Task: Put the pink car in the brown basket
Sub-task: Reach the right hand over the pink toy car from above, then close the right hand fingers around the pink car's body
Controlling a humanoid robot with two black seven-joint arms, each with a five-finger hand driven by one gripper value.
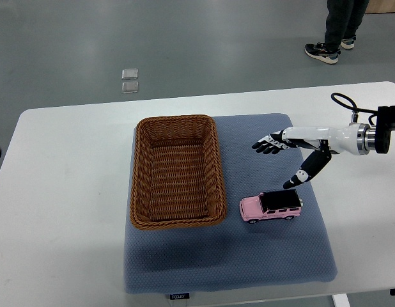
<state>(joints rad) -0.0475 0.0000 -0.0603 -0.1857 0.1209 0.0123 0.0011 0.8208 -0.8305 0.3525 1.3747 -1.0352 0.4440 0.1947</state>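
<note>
The white rounded table (69,192) carries a blue-grey padded mat (229,262) that runs to its near edge. On the mat's left half sits the brown woven wicker basket (177,171), rectangular, open-topped and with nothing in it. Its stiff rim stands well above the mat, so anything going in probably has to be lifted over the wall.

The right hand (288,153), white with black fingers, reaches in above the mat's right side. Its fingers are spread and hold nothing, and the thumb (307,171) angles down towards the toy without touching it. No left arm shows.

The small pink toy car with a black roof (271,206) stands on its wheels near the mat's right edge, just beside the basket's near right corner and clear of it. It looks like a light, rigid, smooth-sided toy that could roll if nudged. A pinch across the two long sides of the body, over the roof, seems safest. Nothing lies between car and basket.

A person's legs and shoes (332,48) show on the floor beyond the table's far edge, well apart.
</note>
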